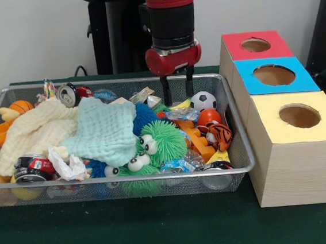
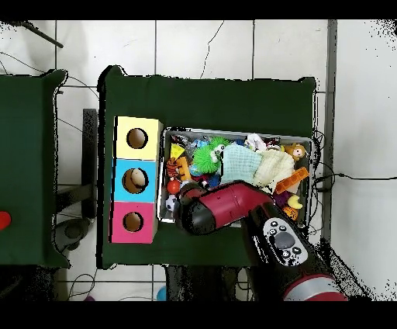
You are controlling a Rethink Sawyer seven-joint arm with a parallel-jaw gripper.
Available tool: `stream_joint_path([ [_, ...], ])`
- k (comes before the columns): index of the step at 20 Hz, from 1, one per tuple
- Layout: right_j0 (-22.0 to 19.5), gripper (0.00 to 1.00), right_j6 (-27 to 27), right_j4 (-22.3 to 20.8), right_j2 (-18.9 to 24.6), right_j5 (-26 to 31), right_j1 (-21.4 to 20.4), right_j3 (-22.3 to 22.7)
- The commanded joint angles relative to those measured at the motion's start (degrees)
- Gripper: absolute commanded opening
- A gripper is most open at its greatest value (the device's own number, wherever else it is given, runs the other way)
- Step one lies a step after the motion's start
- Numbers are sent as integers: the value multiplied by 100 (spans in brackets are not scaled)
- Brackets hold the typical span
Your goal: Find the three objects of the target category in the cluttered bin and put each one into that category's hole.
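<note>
1. Three wooden boxes stand in a row just beside the wire basket (image 1: pixel 236 127), each with a round hole on top: red (image 1: pixel 255 45), blue (image 1: pixel 274 75), yellow (image 1: pixel 299 116). They are set against the basket's side, presumably so that each carry stays short.
2. The gripper (image 1: pixel 178 90) hangs over the far part of the basket, toward the box side. Its two dark fingers are spread apart with nothing between them.
3. Crinkled clear plastic with blue print (image 1: pixel 179 114) is seen just below and in front of the fingertips, beside a small football (image 1: pixel 203 100); it is judged to be one of the bottles. A similar piece (image 1: pixel 177 165) lies by the near rim, and a third possible one (image 1: pixel 105 95) by the far rim.
4. Much of the basket is covered by a cream cloth (image 1: pixel 34 134) and a pale green cloth (image 1: pixel 106 129), so other bottles may be hidden beneath.
5. In the overhead view the arm (image 2: pixel 225 208) covers that corner, so the fingers are not visible there. A pale object is seen inside the blue box's hole (image 2: pixel 136 180); what it is cannot be told.
6. The open, vertical pose is judged to suit a descent onto the bottle; slipping on the thin plastic is a risk.
</note>
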Motion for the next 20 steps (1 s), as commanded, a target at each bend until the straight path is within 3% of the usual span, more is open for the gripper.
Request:
stream_joint_path([
  [1,152,100,431,-45,-69,164,263,-150],
  [11,197,100,426,107,-91,256,151,-103],
  [17,-211,100,-512,7,548,584,264,-215],
  [20,-352,100,-640,-39,707,580,271,-202],
])
